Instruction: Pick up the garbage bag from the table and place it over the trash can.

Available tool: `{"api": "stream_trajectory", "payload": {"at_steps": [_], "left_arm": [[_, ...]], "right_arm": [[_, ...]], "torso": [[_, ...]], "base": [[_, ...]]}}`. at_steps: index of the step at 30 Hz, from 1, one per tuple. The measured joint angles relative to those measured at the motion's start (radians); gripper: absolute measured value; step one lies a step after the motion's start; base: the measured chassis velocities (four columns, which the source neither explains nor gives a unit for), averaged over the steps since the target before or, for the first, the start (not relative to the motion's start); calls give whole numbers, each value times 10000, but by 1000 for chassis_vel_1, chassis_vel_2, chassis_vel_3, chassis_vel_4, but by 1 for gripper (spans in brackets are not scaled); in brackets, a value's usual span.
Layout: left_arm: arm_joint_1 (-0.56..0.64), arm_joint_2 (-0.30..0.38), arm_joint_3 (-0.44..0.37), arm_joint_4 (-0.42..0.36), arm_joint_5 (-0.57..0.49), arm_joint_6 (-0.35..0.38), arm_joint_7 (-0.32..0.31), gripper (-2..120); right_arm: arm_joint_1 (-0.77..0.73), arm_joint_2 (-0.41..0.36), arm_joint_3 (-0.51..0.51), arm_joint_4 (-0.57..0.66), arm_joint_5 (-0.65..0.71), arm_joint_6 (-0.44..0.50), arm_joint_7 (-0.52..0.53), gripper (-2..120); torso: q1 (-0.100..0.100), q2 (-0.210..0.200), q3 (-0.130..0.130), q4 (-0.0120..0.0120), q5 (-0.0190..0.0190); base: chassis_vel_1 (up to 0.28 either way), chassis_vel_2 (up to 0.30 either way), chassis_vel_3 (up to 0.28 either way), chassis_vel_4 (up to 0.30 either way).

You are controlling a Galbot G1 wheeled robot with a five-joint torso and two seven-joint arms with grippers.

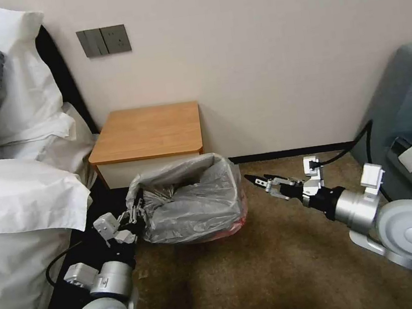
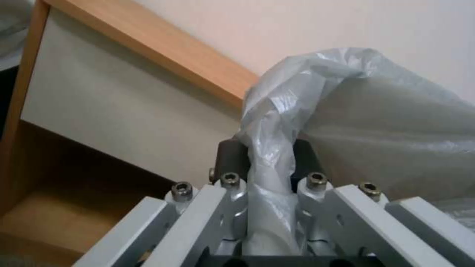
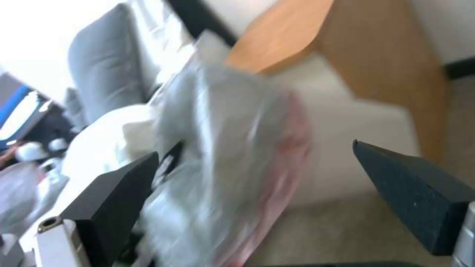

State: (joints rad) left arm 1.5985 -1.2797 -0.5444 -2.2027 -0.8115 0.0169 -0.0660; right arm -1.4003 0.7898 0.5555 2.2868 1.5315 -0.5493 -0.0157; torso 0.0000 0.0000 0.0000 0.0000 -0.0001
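Here the crinkly grey garbage bag [image 1: 191, 201] drapes the bin — left gripper [image 1: 134, 214] jaws pinching it, right gripper [image 1: 261, 184] jaws spread.

Left claw [image 1: 134, 214] low, fingers pinched shut, right claw [image 1: 255, 181] extended, fingers spread apart

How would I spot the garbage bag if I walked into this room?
Find the wooden nightstand beside the bed. On the carpet in front of it stands something draped in the garbage bag, its corner pinched by the left gripper. It is crinkly, see-through grey, reddish at the bottom.
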Motion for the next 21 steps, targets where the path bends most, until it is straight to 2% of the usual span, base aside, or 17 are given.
{"api": "stream_trajectory", "payload": {"at_steps": [4, 6, 13, 21], "left_arm": [[-1, 46, -40, -48, -58, 59, -37, 7], [-1, 74, -77, -108, -145, 112, -76, 7], [9, 103, -113, -151, -223, 176, -101, 7], [16, 110, -116, -230, -461, 219, -48, 7]], "right_arm": [[-575, -268, 57, 47, -85, -20, -760, 100], [-987, -436, -102, -72, -526, 34, -1539, 100], [-1155, -385, -755, -271, -1586, 110, -2811, 100], [-336, -105, -1858, -601, -2497, 210, -3125, 100]], "torso": [[0, 0, 0, 0, 0], [1, 0, 0, 0, 0], [0, 0, 0, -1, 0], [0, 0, 0, 1, 1]], "base": [[0, 0, 0, 0], [0, 0, 0, 0], [0, 0, 0, 0], [0, 0, 0, 0]]}}
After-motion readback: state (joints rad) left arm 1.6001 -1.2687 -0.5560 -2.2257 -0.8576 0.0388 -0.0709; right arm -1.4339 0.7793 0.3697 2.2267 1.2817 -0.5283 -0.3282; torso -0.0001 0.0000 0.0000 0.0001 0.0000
